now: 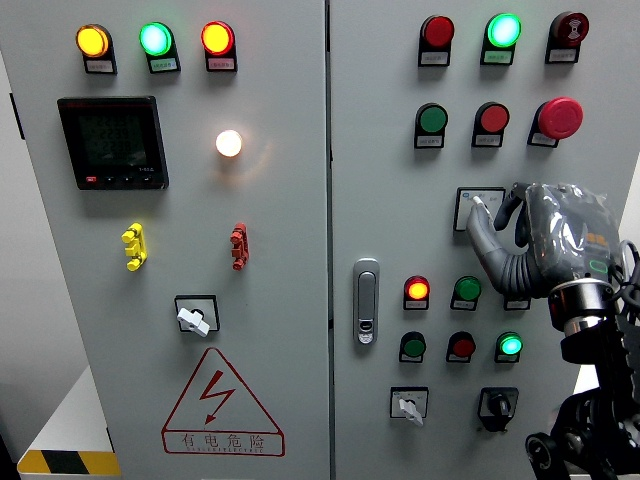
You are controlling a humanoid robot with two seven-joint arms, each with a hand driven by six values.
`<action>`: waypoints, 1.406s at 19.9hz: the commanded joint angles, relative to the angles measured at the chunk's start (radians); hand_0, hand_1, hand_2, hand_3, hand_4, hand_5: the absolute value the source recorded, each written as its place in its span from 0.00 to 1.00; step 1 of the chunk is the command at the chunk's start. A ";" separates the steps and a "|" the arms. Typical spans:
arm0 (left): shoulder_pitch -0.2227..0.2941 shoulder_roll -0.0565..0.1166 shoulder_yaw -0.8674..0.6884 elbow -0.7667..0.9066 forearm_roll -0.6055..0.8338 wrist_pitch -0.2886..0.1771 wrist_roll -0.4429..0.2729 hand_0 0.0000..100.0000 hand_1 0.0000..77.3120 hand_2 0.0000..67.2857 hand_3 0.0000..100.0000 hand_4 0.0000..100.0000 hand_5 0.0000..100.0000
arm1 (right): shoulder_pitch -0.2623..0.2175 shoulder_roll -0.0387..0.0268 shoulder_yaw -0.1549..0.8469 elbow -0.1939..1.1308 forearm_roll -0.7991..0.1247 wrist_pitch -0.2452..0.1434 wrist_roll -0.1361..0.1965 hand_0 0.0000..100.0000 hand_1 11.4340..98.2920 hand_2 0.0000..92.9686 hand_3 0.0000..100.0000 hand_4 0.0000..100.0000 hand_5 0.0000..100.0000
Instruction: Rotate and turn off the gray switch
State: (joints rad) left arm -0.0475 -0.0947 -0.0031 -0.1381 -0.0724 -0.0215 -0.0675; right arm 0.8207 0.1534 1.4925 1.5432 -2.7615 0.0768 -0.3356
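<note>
The right robot hand (540,235) is raised flat against the cabinet's right door (385,150), fingers curled around the gray switch (477,207) on its square plate, grasping the knob to twist it off.

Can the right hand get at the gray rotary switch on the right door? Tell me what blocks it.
Probably yes. The right hand is already at the gray switch, its fingers curled against the plate. Nothing stands between them; whether the knob is gripped cannot be told.
</note>
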 commanded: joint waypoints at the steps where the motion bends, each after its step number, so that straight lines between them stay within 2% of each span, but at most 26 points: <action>1: 0.000 0.000 0.000 0.000 -0.001 0.000 0.000 0.00 0.00 0.20 0.18 0.10 0.12 | 0.003 0.0000 0.000 0.000 -0.001 0.000 0.000 0.76 0.23 0.74 0.95 1.00 0.98; 9: 0.000 0.000 0.000 0.000 0.000 0.000 0.000 0.00 0.00 0.20 0.18 0.10 0.12 | 0.005 0.0000 -0.001 -0.002 0.000 0.000 0.000 0.79 0.24 0.72 0.96 1.00 0.97; 15: 0.000 0.000 0.000 0.000 -0.001 0.000 0.000 0.00 0.00 0.20 0.18 0.10 0.12 | 0.005 0.0000 -0.008 -0.002 0.000 -0.003 0.000 0.83 0.23 0.75 0.97 1.00 0.97; 17: 0.000 0.000 0.000 0.000 0.000 0.000 0.000 0.00 0.00 0.20 0.18 0.09 0.12 | 0.003 0.0000 -0.009 -0.002 0.000 -0.005 -0.003 0.83 0.24 0.77 1.00 1.00 0.97; 19: 0.000 0.000 0.000 0.000 0.000 0.000 0.000 0.00 0.00 0.20 0.18 0.10 0.12 | 0.003 0.0000 -0.011 -0.002 0.000 -0.005 -0.016 0.84 0.24 0.78 1.00 1.00 0.98; 28: 0.000 0.000 0.000 0.000 0.000 0.000 0.000 0.00 0.00 0.20 0.18 0.10 0.12 | 0.003 0.0000 -0.023 0.005 0.005 -0.006 -0.028 0.88 0.24 0.80 1.00 1.00 0.98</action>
State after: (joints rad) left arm -0.0476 -0.0951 -0.0031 -0.1381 -0.0732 -0.0215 -0.0675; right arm 0.8237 0.1534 1.4696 1.5448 -2.7574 0.0708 -0.3631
